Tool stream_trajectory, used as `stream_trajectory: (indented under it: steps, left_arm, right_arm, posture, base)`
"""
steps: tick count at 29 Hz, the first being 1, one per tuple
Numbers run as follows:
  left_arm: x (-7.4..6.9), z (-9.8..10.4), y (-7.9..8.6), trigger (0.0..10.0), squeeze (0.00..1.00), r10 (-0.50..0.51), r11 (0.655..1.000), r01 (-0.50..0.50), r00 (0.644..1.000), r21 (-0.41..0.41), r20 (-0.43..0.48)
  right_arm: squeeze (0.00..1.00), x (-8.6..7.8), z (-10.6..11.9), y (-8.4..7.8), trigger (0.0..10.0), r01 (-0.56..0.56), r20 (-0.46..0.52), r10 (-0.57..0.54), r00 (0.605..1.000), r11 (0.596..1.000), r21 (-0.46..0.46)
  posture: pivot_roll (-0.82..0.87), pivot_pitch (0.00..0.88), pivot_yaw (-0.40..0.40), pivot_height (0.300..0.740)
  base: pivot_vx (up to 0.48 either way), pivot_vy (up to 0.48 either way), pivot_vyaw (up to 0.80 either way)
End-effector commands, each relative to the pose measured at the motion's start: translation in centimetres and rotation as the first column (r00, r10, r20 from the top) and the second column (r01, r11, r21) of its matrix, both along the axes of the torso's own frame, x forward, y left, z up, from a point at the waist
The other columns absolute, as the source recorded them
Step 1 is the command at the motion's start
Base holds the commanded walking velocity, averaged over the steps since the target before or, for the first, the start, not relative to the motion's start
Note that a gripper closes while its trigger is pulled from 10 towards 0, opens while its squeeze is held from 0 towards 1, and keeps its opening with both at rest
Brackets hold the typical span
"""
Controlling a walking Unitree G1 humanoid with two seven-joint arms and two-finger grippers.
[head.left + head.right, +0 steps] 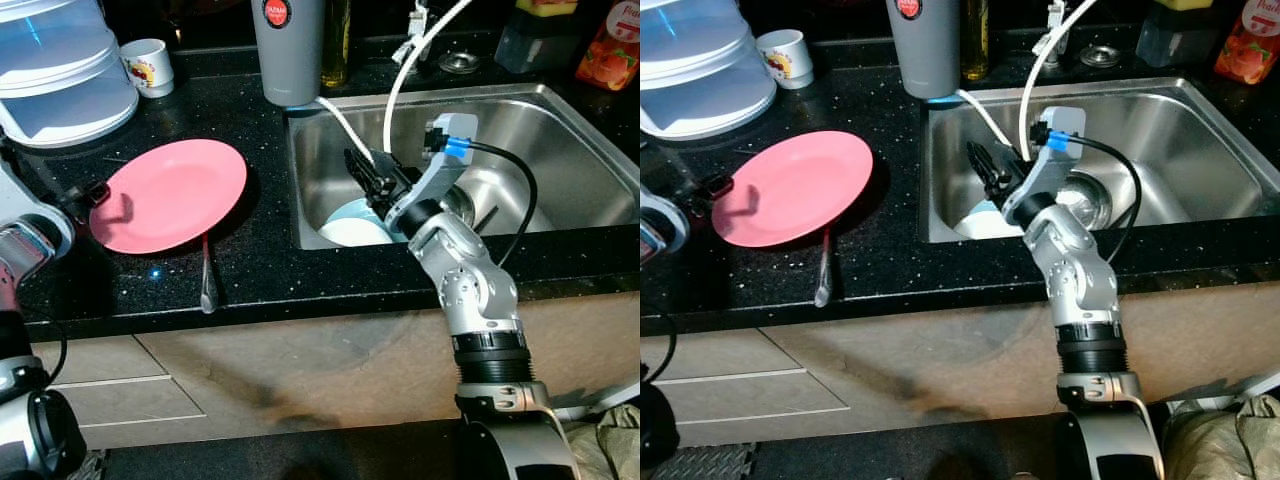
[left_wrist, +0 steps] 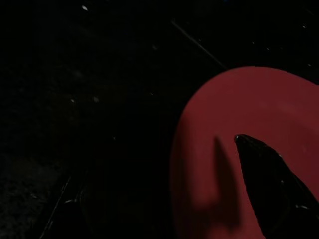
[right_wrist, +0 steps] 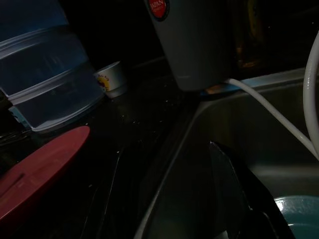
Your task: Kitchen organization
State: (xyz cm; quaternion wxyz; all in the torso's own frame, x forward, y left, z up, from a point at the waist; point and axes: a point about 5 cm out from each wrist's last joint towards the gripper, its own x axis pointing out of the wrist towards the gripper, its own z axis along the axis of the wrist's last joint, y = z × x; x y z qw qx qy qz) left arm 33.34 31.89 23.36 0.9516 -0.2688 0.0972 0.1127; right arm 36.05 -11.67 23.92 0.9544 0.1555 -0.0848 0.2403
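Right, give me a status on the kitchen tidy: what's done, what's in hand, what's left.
Done: the round pink plate lies flat on the black speckled counter, with the left gripper at its edge. In hand: the right gripper is held level above the steel sink, well clear of the pale blue dish; I cannot tell if it has a grip. Left: that dish and the metal spoon beside the plate.

We see the sink (image 1: 560, 130) wide open on its right half, while white hoses (image 1: 400, 90) and a pale bowl (image 1: 352, 226) crowd its left corner. On the table (image 1: 260, 265), a pink plate (image 1: 170, 195) and spoon (image 1: 207, 275) take the middle; bare black surface runs along the front edge.
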Motion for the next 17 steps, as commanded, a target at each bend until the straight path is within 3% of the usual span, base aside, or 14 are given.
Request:
stream_trajectory:
  steps: [1, 6, 7, 17]
  left_arm:
    - [0.0, -1.6, -0.7, 10.0, 0.0, -0.028, 0.999, 0.026, 0.996, -0.03, -0.084]
    - [0.2, -1.8, -1.4, 10.0, 0.0, -0.055, 0.995, 0.048, 0.995, -0.084, -0.087]
    - [0.3, -1.9, -2.4, 10.0, 0.0, -0.101, 0.985, 0.09, 0.992, -0.15, -0.069]
    - [0.7, -2.1, -5.0, 10.0, 0.0, -0.196, 0.943, 0.182, 0.98, -0.279, -0.024]
  right_arm:
    - [0.0, 0.2, 0.0, 0.1, 10.0, -0.005, -0.016, 0.005, 1.0, 1.0, 0.012]
    - [0.0, 0.2, 0.0, 0.2, 10.0, -0.006, -0.016, 0.006, 1.0, 1.0, 0.013]
    - [0.0, 0.2, 0.0, 0.3, 10.0, -0.006, -0.016, 0.006, 1.0, 1.0, 0.016]
    - [0.0, 0.3, 0.2, 0.3, 10.0, -0.003, -0.011, 0.003, 1.0, 1.0, 0.023]
  posture:
    - [0.01, 0.118, 0.018, 0.74]
    - [0.01, 0.117, 0.018, 0.74]
    - [0.01, 0.117, 0.018, 0.74]
    - [0.01, 0.115, 0.023, 0.74]
  base:
    - [0.0, 0.0, 0.0]
    - [0.0, 0.0, 0.0]
    - [0.0, 0.0, 0.0]
    - [0.0, 0.0, 0.0]
